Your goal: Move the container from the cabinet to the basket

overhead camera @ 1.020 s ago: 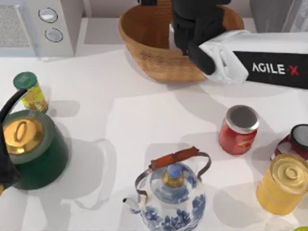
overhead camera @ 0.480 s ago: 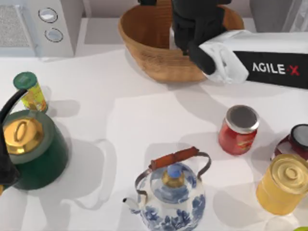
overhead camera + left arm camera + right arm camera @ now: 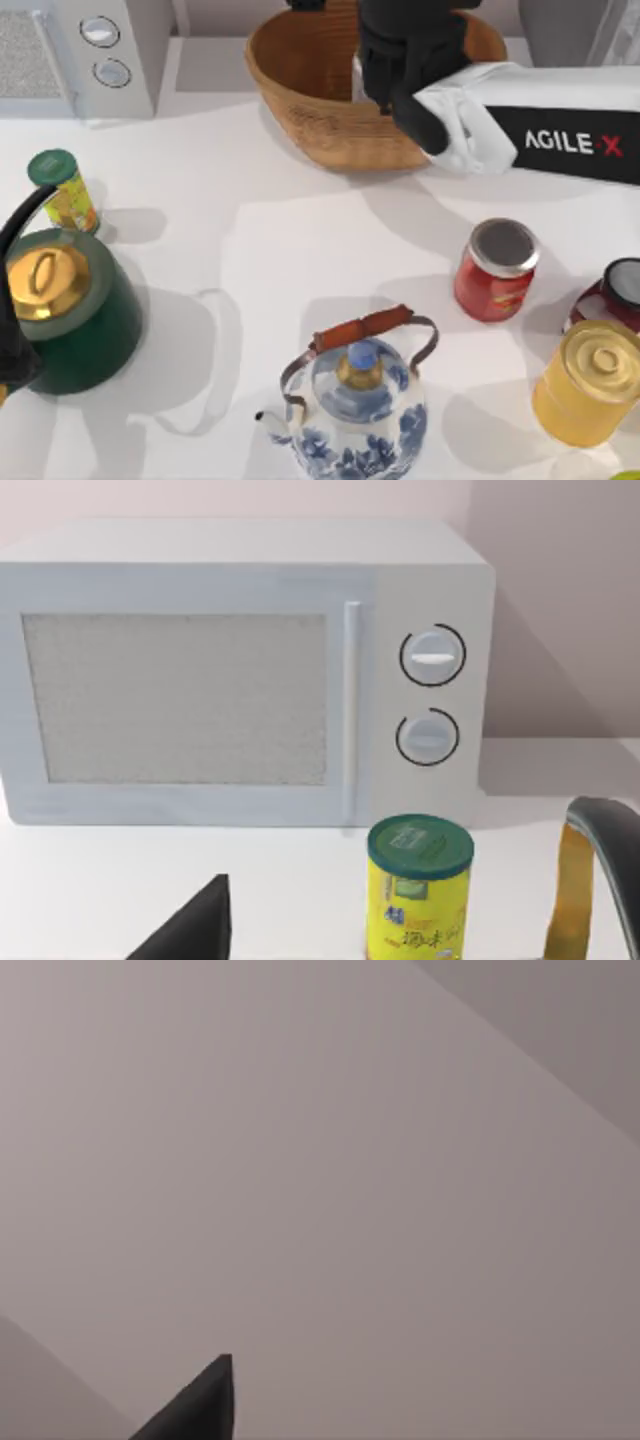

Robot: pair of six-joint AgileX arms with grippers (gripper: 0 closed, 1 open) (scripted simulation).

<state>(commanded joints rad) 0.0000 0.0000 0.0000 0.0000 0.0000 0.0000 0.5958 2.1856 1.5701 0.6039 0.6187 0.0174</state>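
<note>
Since half a second ago my right arm has crept a touch toward the bench's right side and its far edge, and nothing else on the bench has shifted. My right end effector (image 3: 404, 62) hangs over the hollow of the basket (image 3: 300, 112), the large oval tan-brown woven wicker bowl at the far edge. The cabinet (image 3: 560, 28), the large grey box-like unit, is in the far right corner just beside it. The container, the small whitish-grey speckled cylinder jar with the flat gold-green lid, is mostly hidden. A pale sliver (image 3: 356, 82) against the black end effector, inside the wicker wall, may be its body, but I would not swear to it. I cannot tell whether my right end effector is spread or pinching the container, as its bulk covers everything under it from above. I judge the carry from the cabinet done and the step in hand to be the placing. The next move calls for lowering until the container rests on the basket floor, letting go, then rising straight up clear of the rim without dragging the wall. My left end effector (image 3: 196, 926) is parked at the bench's left side, its state also beyond telling.
</note>
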